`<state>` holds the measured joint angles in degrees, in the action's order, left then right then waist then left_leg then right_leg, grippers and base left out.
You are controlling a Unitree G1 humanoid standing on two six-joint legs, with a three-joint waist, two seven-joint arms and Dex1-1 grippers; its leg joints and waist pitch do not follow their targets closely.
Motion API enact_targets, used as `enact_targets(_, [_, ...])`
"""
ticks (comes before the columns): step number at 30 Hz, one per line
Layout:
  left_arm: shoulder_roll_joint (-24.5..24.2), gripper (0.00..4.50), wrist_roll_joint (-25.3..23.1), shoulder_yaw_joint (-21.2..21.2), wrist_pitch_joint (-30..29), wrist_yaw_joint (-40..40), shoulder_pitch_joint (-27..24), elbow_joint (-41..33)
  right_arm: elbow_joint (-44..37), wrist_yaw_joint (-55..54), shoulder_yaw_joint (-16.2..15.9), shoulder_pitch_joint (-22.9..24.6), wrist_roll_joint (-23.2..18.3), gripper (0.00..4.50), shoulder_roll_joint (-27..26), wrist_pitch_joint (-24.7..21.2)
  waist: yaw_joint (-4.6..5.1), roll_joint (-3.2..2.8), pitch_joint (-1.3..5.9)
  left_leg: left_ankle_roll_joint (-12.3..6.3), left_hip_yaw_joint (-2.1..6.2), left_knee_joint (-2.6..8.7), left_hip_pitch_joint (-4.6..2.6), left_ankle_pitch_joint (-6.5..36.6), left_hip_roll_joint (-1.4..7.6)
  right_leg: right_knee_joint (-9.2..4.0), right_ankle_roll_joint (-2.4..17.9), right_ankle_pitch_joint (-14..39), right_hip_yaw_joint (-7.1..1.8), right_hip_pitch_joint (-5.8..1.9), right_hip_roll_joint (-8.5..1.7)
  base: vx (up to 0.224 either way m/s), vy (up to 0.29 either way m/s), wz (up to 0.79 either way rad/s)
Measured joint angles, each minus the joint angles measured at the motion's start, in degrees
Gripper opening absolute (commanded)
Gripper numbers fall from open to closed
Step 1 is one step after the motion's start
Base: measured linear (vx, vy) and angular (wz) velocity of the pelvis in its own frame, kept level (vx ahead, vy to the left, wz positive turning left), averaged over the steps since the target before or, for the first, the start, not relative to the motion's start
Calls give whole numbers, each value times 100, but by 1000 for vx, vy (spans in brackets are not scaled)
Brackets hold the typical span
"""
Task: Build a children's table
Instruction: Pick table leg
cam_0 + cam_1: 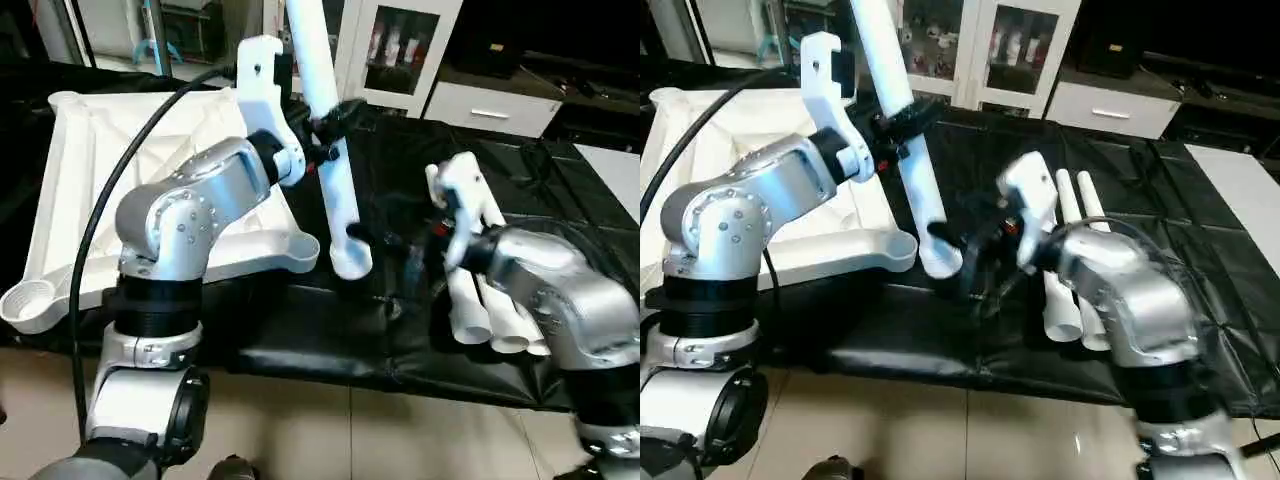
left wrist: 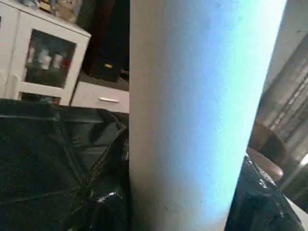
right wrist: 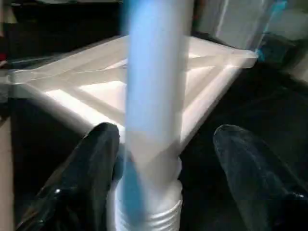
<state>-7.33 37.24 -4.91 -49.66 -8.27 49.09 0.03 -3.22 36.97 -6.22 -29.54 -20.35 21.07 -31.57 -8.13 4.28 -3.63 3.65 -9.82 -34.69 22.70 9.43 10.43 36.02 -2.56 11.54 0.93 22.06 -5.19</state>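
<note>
Leg (image 1: pixel 330 150) tilted, clamped mid-length in left tool (image 1: pixel 325 135), its lower end just off tabletop (image 1: pixel 70 180) corner socket (image 1: pixel 300 250). Right tool (image 3: pixel 166 159) fingers spread either side of that end, not gripping. Three spare legs (image 1: pixel 495 315) behind it on black worktop (image 1: pixel 560 190).

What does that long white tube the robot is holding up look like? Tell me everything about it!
The leg is a long, smooth, round white tube that looks like plastic. It stands nearly upright, leaning a little, with its top running out of the picture. The left claw is closed around its middle. Its lower end is smooth and sits just beside the tabletop's near corner socket, over the black cover. The right claw has its two black fingers spread either side of that lower end, not squeezing it.
</note>
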Motion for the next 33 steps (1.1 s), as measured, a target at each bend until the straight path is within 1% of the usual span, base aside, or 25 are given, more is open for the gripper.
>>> enact_targets(2, [7, 180, -107, 8, 7, 100, 8, 12, 29, -255, -169, -9, 264, 364, -141, 175, 7, -1, -1, 0, 0, 2, -1, 0, 1, 0, 0, 0, 0, 0, 0, 0, 0, 0])
enact_targets(4, [45, 180, -159, -23, 12, 153, 7, 41, 221, -605, -395, -52, 624, 366, -311, 379, 10, -1, -1, 0, 0, 3, 1, 0, 1, -2, 0, 0, 0, 1, 1, 0, 0, 0])
enact_targets(8, [154, 180, -140, 16, 14, 114, 8, 39, 555, -1015, -633, -111, 966, 366, -576, 470, -18, -1, -1, 0, 0, 1, 13, 0, 0, -9, 0, 0, 2, 1, -1, 0, 0, 0])
enact_targets(9, [155, 180, -136, 23, 13, 110, 8, 39, 582, -1043, -671, -111, 999, 366, -593, 469, -15, -1, -1, 0, 0, -1, 16, 0, -1, -10, 0, 0, 2, 2, -1, 0, 0, 0])
enact_targets(10, [175, 180, -134, 26, 13, 110, 8, 39, 588, -1046, -692, -111, 1004, 337, -622, 469, -3, -1, -1, 0, 0, -2, 19, 0, -1, -10, -1, 0, 1, 5, -1, 0, 0, 0])
enact_targets(12, [194, 179, -135, 26, 12, 109, 8, 38, 591, -1044, -699, -111, 1021, 329, -644, 473, 6, -1, -1, 0, 0, -1, 19, 1, 0, -9, -1, 0, 2, 6, -1, 0, 0, 0])
enact_targets(13, [198, 179, -135, 26, 12, 108, 8, 38, 595, -1042, -699, -111, 1028, 317, -650, 476, 6, -1, -1, 0, 1, 0, 19, 0, 0, -7, -1, 0, 2, 9, 0, 0, 0, 0])
enact_targets(14, [200, 179, -135, 26, 12, 107, 8, 37, 608, -1039, -699, -111, 1035, 317, -660, 483, 6, -1, -1, 0, 1, 0, 19, 0, 2, -5, -1, 0, 3, 10, 1, 0, 0, 0])
enact_targets(15, [202, 179, -135, 25, 11, 104, 8, 37, 618, -1036, -699, -111, 1046, 292, -666, 489, 6, -1, -1, 0, 1, 0, 19, 0, 2, -5, -1, 0, 3, 11, 1, 0, 0, 0])
enact_targets(18, [211, 179, -137, 25, 7, 81, 8, 37, 669, -1026, -699, -115, 1115, 284, -678, 584, 3, -1, -1, 0, 1, 0, 20, 0, 1, -5, -1, 0, 3, 11, 1, 0, 0, 0])
enact_targets(20, [207, 179, -146, 24, 7, 42, 8, 32, 679, -1006, -699, -116, 1121, 254, -678, 614, 2, -1, -1, 0, 1, -1, 21, 0, 1, -5, -1, 0, 2, 11, 1, 0, 0, 0])
enact_targets(23, [204, 179, -153, 26, 8, 23, 8, 25, 679, -946, -699, -116, 1120, 241, -678, 627, 4, -1, -1, 0, 1, 0, 21, 0, 1, -5, -1, 0, 2, 11, 1, 0, 0, 0])
enact_targets(25, [193, 179, -159, 31, 8, -6, 8, 20, 679, -896, -698, -116, 1115, 216, -677, 643, 4, -1, -1, -1, 1, 0, 21, 1, 1, -5, -1, 0, 2, 11, 1, 0, 0, 0])
enact_targets(26, [178, 179, -161, 34, 8, -30, 8, 15, 682, -888, -691, -116, 1107, 216, -677, 652, 4, -1, -1, -1, 1, -1, 21, 1, 1, -5, -1, 0, 2, 11, 1, 0, 0, 0])
enact_targets(27, [163, 179, -161, 42, 8, -49, 8, -2, 684, -860, -670, -115, 1075, 202, -676, 655, 3, -1, -1, -1, 1, 0, 21, 1, 1, -5, -1, 0, 3, 11, 1, 0, 0, 0])
enact_targets(28, [97, 214, -171, 107, 8, -105, 7, -72, 683, -765, -605, -115, 952, 197, -676, 650, 2, -1, -1, -1, 1, 0, 22, 1, 1, -5, -1, 0, 3, 13, 1, 0, 0, 0])
enact_targets(30, [90, 249, -155, 120, 8, -166, 8, -168, 650, -616, -524, -116, 843, 192, -656, 642, -1, -1, -1, -2, 1, 0, 22, 1, 1, -6, -1, 0, 2, 13, 0, 0, 0, 0])
enact_targets(32, [37, 249, -33, 104, -18, -448, 7, -229, 586, -272, -394, -115, 508, 190, -549, 539, -6, -1, -1, -2, 1, -1, 24, 1, 1, -6, -1, 0, 3, 13, 1, 0, 0, 0])
enact_targets(33, [11, 261, 46, 93, -30, -566, 6, -280, 553, -129, -315, -115, 372, 188, -501, 486, -6, -1, -1, -3, 1, -1, 24, 2, 1, -5, -1, 0, 3, 13, 1, 0, 0, 0])
